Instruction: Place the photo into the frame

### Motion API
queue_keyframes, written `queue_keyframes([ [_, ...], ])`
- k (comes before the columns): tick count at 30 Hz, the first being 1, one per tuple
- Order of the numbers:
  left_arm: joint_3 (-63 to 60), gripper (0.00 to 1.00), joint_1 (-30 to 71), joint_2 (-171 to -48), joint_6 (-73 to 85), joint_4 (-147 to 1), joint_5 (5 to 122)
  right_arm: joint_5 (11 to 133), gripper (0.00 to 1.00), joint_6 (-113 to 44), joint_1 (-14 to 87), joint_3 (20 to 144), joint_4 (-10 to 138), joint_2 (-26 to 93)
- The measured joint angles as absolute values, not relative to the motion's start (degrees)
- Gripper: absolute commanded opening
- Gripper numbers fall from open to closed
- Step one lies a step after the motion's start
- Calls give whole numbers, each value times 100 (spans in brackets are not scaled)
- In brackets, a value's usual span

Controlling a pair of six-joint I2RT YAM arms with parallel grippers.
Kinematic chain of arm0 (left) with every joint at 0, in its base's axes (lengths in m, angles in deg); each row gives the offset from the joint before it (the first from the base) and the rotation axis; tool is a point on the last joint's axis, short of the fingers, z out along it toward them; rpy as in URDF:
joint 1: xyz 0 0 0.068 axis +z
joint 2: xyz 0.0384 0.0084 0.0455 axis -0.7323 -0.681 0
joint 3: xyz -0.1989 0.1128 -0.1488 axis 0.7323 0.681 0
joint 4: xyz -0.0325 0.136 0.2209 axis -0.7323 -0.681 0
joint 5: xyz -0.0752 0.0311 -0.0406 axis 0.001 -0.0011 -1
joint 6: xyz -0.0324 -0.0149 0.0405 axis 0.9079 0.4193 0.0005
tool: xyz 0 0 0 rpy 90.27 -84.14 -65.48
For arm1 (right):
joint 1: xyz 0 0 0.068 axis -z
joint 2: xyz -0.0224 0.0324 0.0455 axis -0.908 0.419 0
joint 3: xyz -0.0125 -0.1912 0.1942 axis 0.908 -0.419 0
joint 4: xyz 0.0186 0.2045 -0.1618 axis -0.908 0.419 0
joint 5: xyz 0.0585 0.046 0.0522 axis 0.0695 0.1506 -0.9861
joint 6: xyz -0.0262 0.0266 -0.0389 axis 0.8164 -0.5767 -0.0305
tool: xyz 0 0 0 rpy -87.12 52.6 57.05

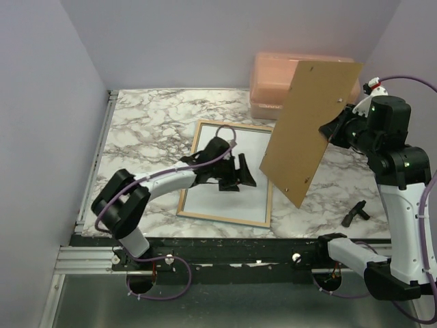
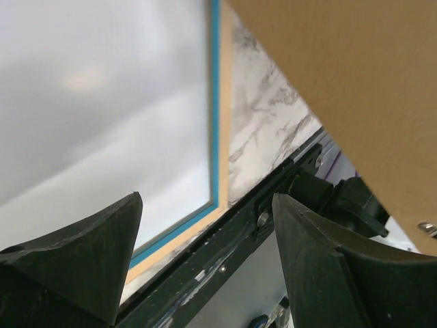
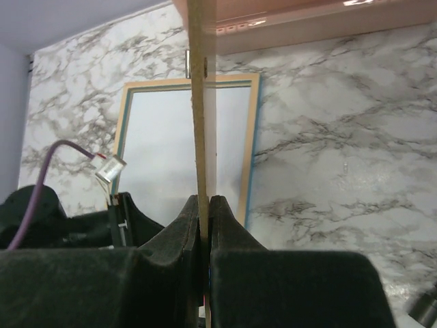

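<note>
The frame (image 1: 225,219) lies flat in the middle of the worktop (image 1: 150,116), with its pale wood side up. Its inner edge shows blue in the left wrist view (image 2: 224,102). A white sheet (image 1: 218,201) fills the opening of the frame, and I cannot tell what is on its other side.

The peach box (image 1: 273,82) stands at the far edge, and its inside is not visible.

The left end effector (image 1: 239,179) hovers over the right half of the frame with its fingers apart and nothing between them. The right end effector (image 1: 339,123) is clamped on the edge of a brown board (image 1: 311,130). The board is lifted and tilted, and its low corner hangs just beside the right edge of the frame.

The near edge of the frame is close to the near edge of the worktop. Open marble lies to the left of the frame and behind it. A small black item (image 1: 356,214) lies near the right arm.
</note>
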State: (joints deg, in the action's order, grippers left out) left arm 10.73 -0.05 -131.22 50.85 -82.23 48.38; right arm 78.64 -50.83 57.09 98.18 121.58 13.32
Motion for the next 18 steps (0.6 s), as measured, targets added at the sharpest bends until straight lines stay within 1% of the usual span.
queue_keyframes([
  [3,1764,78,725,-12490,4983,-8042,4655,7256,0,-5072,5709,9571,11890,1321],
  [6,2383,77,1599,-11758,4742,-8166,4596,6679,0,-5087,5706,9262,11675,1341],
  [9,2647,75,2340,-11089,4351,-8608,4629,6163,0,-5148,5706,8989,11483,1380],
  [12,2693,75,2930,-10602,3918,-9224,5055,5613,0,-5328,5706,8618,11107,1409],
  [15,2710,74,3218,-10407,3564,-9699,5601,5090,0,-5577,5706,8178,10639,1446],
  [18,2772,72,3273,-10514,3293,-9970,5864,4651,0,-5817,5706,7783,10231,1535],
])
